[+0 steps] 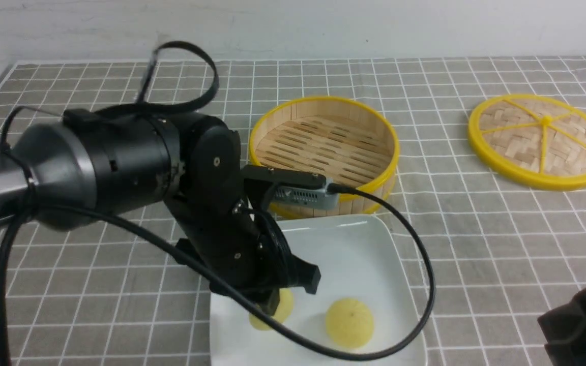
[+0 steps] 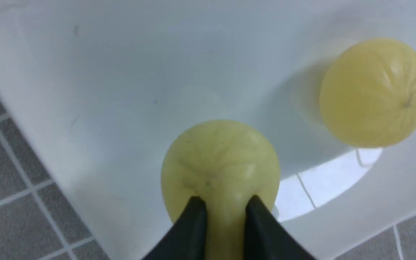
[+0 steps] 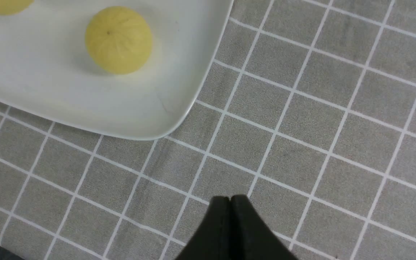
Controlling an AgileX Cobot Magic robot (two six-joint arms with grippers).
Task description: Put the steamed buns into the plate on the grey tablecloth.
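Pale-yellow and squishy-looking, both steamed buns (image 1: 349, 323) sit in the near half of the plate (image 1: 359, 254). Our right gripper (image 3: 230, 199) is clamped on nothing, off the plate's near corner. Our left gripper (image 2: 225, 203) pinches the pinched bun (image 2: 220, 162) by its top, and the free bun (image 2: 374, 94) lies beside it. We reckon they're light, soft and easily dented, so grip low and gently.

- Plain white wall (image 1: 323, 25) runs straight along behind the table's far edge.
- Table (image 1: 476, 254) fills everything below it.
- Light's soft, even, with faint shadows.
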